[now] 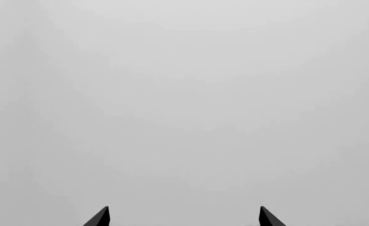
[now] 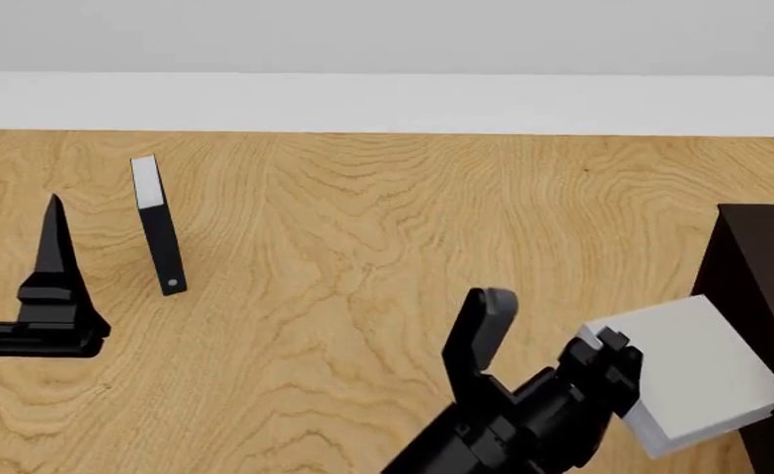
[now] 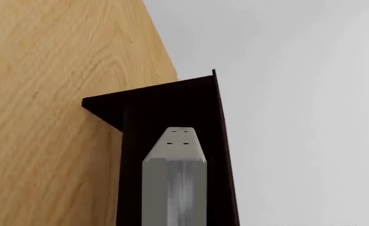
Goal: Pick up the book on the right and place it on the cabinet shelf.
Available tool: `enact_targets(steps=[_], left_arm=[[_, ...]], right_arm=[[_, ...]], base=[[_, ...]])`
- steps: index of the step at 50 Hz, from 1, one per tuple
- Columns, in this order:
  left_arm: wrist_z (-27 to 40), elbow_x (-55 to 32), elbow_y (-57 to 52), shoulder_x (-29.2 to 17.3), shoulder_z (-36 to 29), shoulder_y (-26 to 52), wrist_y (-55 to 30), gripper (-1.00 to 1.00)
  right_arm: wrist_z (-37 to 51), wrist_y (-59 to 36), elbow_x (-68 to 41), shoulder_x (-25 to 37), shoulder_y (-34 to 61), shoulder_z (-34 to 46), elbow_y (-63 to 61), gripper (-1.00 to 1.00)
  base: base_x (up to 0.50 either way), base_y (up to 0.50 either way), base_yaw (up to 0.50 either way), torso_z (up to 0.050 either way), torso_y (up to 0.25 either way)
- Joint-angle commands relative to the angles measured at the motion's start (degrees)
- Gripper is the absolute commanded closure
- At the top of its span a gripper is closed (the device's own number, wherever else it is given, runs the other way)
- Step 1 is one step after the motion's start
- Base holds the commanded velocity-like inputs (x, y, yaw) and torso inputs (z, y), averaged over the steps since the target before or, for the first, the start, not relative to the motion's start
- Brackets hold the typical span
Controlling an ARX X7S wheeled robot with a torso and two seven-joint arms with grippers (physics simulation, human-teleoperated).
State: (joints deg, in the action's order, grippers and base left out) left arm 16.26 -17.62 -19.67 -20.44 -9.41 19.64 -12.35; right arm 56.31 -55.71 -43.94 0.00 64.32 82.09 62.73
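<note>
Bright, even, diffuse light, sharp clean render — no glare; shadows barely visible, no edge distortion

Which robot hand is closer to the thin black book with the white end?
The left one. The left gripper is held above the table just beside the thin black book. The right gripper is far across the table, holding the grey book by the dark cabinet.

The head camera looks forward and down from above onto the wooden surface (image 2: 360, 296), with the pale wall beyond and the dark cabinet (image 2: 762, 286) cut off at the view's right edge. The right wrist camera sits close behind its arm's finger (image 3: 173, 179) and faces that same cabinet (image 3: 165, 106) and surface (image 3: 52, 94), sharing both with the head view. The left wrist camera faces only plain grey, its pincer (image 1: 184, 217) tips barely entering the frame.
</note>
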Motion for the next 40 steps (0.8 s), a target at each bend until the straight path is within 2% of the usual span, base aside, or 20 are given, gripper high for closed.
enact_targets(steps=[1,40], left_arm=[[0.0,0.1,0.8,0.0,-0.3,0.2,0.4,-1.0],[0.5,0.8,2.1,-0.2,-1.4,0.6,0.9,-1.0]], right_arm=[[0.6,-2.2,5.7,0.0,-0.1,2.8,1.7,1.0],[0.4,2.1,10.1,0.0,-2.7,-1.0,10.4,1.0]], base=[[0.0,0.0,0.0,0.0,0.0],[0.0,0.0,0.0,0.0,0.001]])
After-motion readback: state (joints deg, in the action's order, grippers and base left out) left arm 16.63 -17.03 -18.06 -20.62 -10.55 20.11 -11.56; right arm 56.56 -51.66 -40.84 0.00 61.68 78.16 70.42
